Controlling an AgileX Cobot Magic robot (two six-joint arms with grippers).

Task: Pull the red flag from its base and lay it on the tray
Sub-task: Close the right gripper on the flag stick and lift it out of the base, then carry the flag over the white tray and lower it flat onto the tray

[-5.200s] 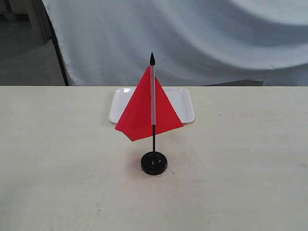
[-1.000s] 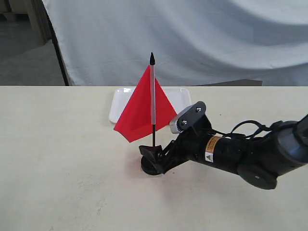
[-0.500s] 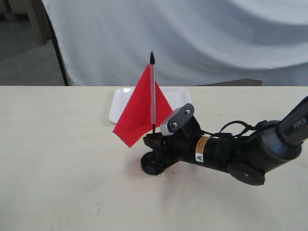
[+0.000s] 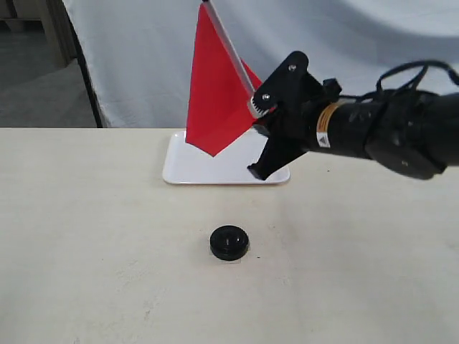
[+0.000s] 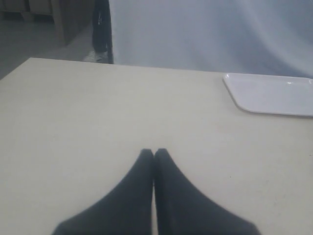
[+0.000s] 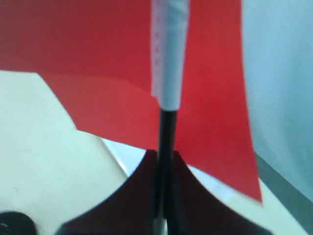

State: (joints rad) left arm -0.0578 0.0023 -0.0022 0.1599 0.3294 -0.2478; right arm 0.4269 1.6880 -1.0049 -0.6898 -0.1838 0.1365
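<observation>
Right gripper [image 6: 165, 159] is clamped on the stick of the red flag [image 4: 215, 93], which tilts above the tray [image 4: 208, 170]. Base [image 4: 229, 243] sits apart on the table [image 4: 86, 251].

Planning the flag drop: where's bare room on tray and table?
The tray is bare inside; the red flag, clamped in the right gripper, hangs over it. Table is bare left, right and in front of the base. Crowded only around the right arm.
</observation>
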